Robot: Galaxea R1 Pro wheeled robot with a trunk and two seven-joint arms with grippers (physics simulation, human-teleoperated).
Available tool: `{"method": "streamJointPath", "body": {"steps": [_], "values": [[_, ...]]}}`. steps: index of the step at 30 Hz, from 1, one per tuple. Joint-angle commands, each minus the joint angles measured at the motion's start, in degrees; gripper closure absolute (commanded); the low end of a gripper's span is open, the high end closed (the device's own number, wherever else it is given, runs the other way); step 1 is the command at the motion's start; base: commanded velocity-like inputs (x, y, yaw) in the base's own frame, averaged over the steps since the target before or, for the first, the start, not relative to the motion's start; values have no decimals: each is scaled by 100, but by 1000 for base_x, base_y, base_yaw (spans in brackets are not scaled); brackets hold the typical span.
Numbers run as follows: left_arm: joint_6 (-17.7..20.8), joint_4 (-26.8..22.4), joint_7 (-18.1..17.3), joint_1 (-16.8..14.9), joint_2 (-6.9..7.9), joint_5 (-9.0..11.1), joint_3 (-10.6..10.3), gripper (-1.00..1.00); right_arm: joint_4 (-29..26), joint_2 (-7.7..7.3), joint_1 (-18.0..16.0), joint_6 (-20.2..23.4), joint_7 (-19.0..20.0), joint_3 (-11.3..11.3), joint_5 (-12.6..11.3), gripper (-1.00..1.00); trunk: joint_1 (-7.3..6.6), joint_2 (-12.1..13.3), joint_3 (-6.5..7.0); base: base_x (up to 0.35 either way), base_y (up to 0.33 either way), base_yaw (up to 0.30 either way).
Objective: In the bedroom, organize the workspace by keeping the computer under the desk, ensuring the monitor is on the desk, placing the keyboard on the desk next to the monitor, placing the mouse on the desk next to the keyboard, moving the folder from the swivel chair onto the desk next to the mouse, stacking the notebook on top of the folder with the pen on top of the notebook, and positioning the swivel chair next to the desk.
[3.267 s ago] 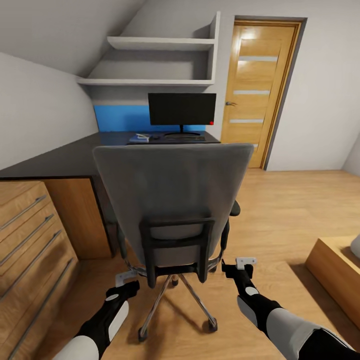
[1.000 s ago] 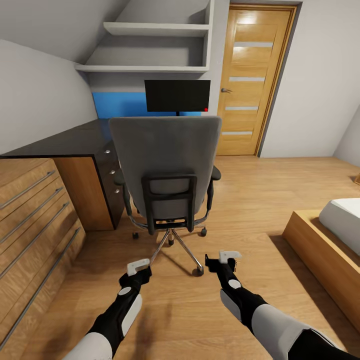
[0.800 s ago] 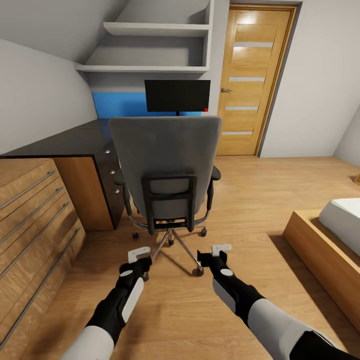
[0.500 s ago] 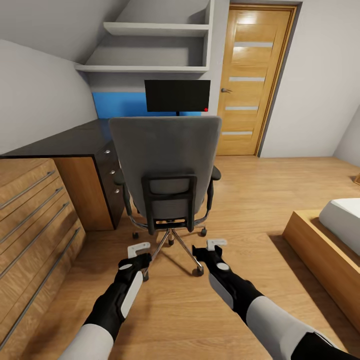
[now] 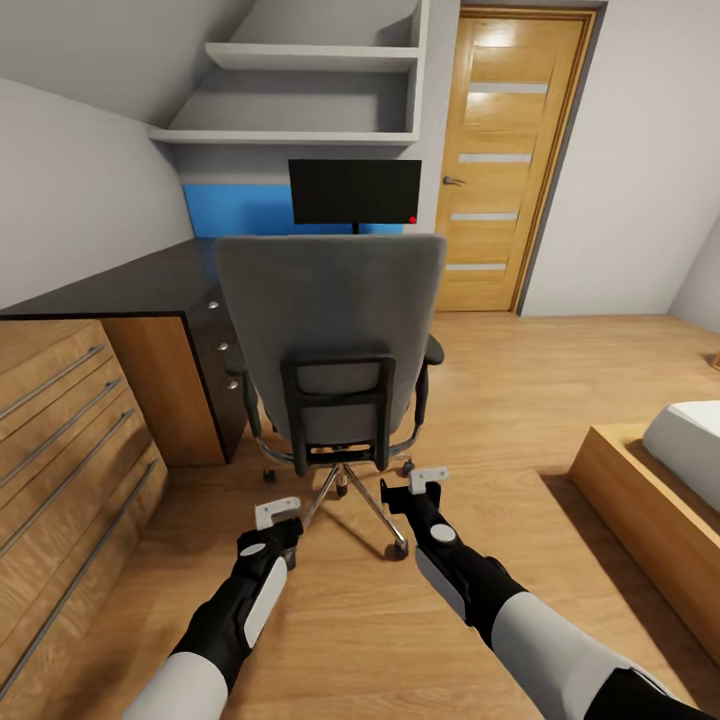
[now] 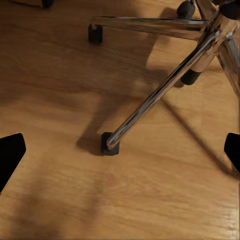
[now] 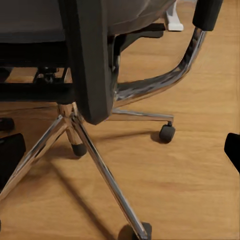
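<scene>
**Both grippers low behind the chair, nothing held**

Nearest: my left gripper [image 5: 277, 513] hangs low over the plank floor [image 5: 520, 400], fingers spread, empty. In its wrist view the two dark fingertips [image 6: 10, 152] sit wide apart at the frame edges, with a chrome leg of the chair base and its black caster [image 6: 110, 145] on the floor between them, not touched.

My right gripper [image 5: 427, 481] is a little further forward and higher, close to the chair's base on its right side. Also spread and empty; its wrist view shows the dark fingertips [image 7: 10, 150] far apart, looking at the black back bracket, the curved chrome armrest support and a caster [image 7: 167, 132].

The swivel chair [image 5: 330, 330] stands just ahead of both grippers, grey back toward me, centred between my arms, apart from either one. Its seat is hidden by the backrest, so I cannot tell what lies on it.

To my left, an oak dresser [image 5: 60, 440] with long bar handles. Beyond it, the desk [image 5: 130, 285], black top, drawers with silver knobs, just left of the chair.

Further: the monitor [image 5: 355, 191] stands on the desk past the chair back, a red dot at its lower corner. Wall shelves [image 5: 300, 95] above; wooden door [image 5: 505, 160] to the right. A bed corner [image 5: 650, 470] at far right.
</scene>
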Motion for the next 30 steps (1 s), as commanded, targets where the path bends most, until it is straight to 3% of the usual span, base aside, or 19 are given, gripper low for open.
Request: {"method": "streamJointPath", "body": {"steps": [1, 9, 30], "values": [[-66, 3, 45, -2, 10, 49, -22, -100, 5, -4, -2, -68, -39, 45, -34, -100, 2, -2, -5, 169, 0, 0], [-169, 14, 43, -2, 64, 47, -18, -100, 8, 3, 13, -102, -39, 58, 20, -100, 2, -2, -5, 86, 0, 0], [-194, 144, 44, -2, 96, 39, -14, -100, 22, 14, 57, -103, -57, 80, 8, -100, 2, -2, -5, 305, 0, 0]]}}
